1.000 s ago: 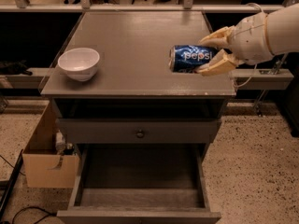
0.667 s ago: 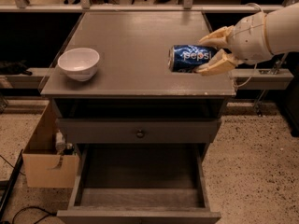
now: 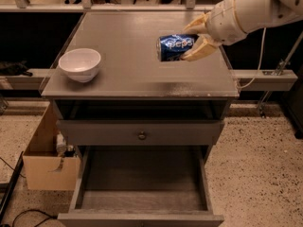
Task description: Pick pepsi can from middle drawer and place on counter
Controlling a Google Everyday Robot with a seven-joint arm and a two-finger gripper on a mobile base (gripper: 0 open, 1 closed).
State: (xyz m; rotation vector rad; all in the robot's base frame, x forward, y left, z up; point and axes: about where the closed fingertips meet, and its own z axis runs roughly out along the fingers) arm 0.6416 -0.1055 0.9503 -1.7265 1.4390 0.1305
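Observation:
The blue pepsi can (image 3: 174,48) lies on its side over the right part of the grey counter (image 3: 128,77), held horizontally. My gripper (image 3: 186,43) reaches in from the upper right and is shut on the can's right end, one tan finger (image 3: 196,22) behind it and the other in front. The can hangs clear above the counter. Below, the middle drawer (image 3: 142,200) is pulled out wide, its bare grey floor showing nothing inside.
A white bowl (image 3: 80,64) stands on the counter's left side. A closed drawer front with a round knob (image 3: 141,135) sits above the open drawer. A cardboard box (image 3: 47,162) stands on the floor at the left. A cable and a rail (image 3: 265,77) run behind the arm at the right.
My gripper has carried the pepsi can to the left and farther back over the counter. The bowl and the drawers have not moved.

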